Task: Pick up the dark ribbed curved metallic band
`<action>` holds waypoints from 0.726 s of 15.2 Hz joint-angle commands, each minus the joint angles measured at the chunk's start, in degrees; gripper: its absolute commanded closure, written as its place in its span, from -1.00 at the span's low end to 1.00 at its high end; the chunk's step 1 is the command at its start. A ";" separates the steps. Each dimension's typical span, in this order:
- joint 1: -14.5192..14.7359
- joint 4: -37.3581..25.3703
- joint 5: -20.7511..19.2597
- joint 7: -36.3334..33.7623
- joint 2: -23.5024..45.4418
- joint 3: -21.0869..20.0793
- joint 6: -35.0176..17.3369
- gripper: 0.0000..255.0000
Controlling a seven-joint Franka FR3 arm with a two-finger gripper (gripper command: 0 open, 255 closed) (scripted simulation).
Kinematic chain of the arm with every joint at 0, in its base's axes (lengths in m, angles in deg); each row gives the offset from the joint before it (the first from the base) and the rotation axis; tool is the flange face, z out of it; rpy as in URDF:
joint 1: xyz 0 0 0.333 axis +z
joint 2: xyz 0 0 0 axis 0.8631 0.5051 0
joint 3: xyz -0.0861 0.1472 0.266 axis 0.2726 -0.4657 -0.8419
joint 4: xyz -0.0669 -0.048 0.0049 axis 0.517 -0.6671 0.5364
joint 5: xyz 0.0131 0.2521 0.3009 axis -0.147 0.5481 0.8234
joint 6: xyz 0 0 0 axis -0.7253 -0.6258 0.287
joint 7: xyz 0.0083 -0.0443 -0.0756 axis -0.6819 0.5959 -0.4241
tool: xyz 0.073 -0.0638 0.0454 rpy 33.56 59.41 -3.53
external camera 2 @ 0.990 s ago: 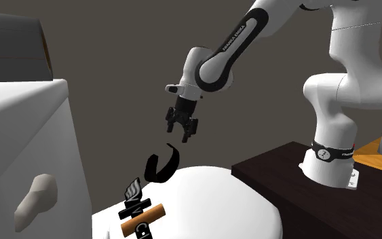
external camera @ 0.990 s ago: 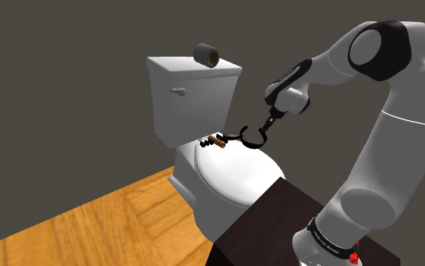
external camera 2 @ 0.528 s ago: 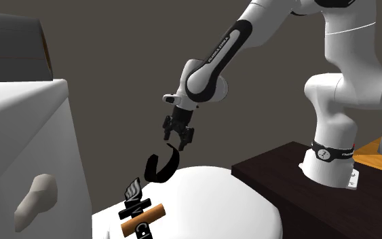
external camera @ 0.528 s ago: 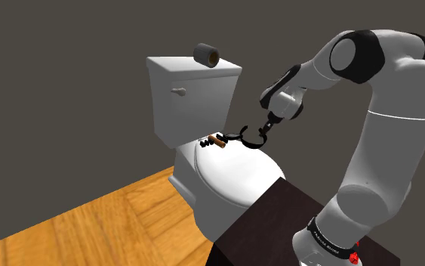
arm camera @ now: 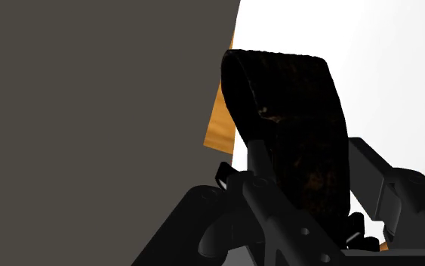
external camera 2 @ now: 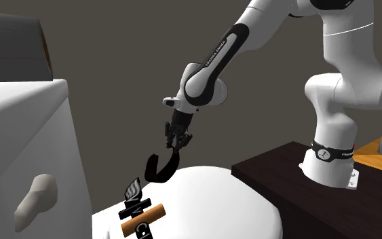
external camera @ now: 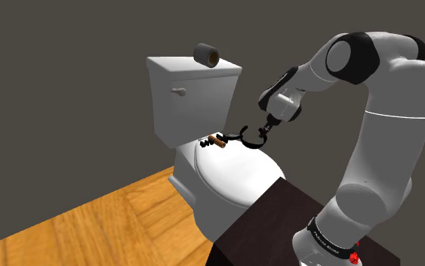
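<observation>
Wrist view: the curved band stretches lengthwise away from the gripper, near end pinched between its fingers.

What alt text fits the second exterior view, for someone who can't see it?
A white robot arm reaches down from the upper right, its black gripper clasping the top end of a dark curved band that stands on a white toilet lid. A small brown cylinder lies nearby.
</observation>
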 commanded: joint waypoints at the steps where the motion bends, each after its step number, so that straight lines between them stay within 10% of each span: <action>1: -0.01 0.00 0.02 0.02 0.08 -0.05 0.00 1.00; 11: 3.40 0.70 -6.17 -5.03 -4.05 4.31 3.04 1.00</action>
